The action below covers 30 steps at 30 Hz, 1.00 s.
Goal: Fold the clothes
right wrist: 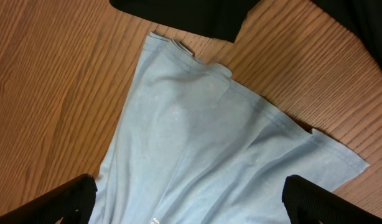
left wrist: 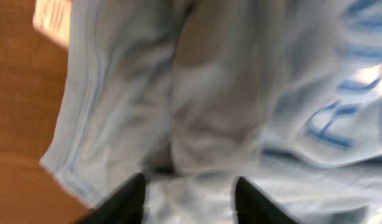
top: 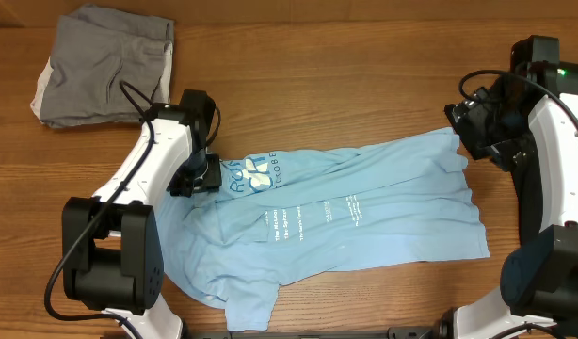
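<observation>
A robotics lab is suggested by cabled arms mounted at the wooden table beneath the left gripper.

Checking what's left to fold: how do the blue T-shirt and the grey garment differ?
The blue T-shirt lies spread and rumpled; the grey garment is a compact folded bundle. The blue T-shirt bears lettering and a logo; the grey garment is plain with a white edge. Both rest on the wooden table.

Garments – 1 lt-blue tee, 1 grey folded piece, 1 black cloth; robot arms – 2, left arm & right arm.
</observation>
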Available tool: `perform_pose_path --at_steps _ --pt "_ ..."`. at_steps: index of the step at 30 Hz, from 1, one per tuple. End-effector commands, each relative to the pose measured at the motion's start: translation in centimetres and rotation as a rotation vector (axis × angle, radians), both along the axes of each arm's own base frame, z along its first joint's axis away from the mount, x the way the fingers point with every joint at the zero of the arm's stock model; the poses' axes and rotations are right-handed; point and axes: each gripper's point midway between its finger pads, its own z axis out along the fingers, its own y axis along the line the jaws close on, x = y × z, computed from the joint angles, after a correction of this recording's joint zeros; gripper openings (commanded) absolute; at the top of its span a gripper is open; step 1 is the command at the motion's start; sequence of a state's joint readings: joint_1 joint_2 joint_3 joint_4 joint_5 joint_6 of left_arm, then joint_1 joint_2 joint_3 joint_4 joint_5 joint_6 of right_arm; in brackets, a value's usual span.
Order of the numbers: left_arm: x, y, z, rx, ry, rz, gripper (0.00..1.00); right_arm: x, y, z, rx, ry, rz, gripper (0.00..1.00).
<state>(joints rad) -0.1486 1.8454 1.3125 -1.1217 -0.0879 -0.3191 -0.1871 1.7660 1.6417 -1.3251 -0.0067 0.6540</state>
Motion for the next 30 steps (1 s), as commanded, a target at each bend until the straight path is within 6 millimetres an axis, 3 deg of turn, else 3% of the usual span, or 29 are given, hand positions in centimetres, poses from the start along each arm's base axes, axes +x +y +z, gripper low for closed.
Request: perform_pose_path --at_steps 1,6,11,18,30 --pt "1.7 -0.8 1.3 -0.059 -0.078 -0.018 0.56 0.0 -0.1 0.7 -0.017 -0.021 0.0 1.0" --pt "2.3 -1.5 0.9 -0.097 -0.093 -0.017 0.65 -0.1 -0.1 0.7 -0.017 -0.021 0.0 1.0" --pt "2.8 -1.5 -0.3 -0.09 -0.088 -0.017 0.64 -0.1 -0.1 0.7 -0.016 -0.017 0.0 1.0" --pt "3.5 0.3 -0.8 0.01 -0.111 0.036 0.6 -0.1 -0.1 0.7 -0.016 -0.017 0.0 1.0" --pt "4.3 -0.5 -1.3 -0.03 -0.129 0.037 0.54 -0.1 -0.1 0.7 -0.017 -0.019 0.0 1.0"
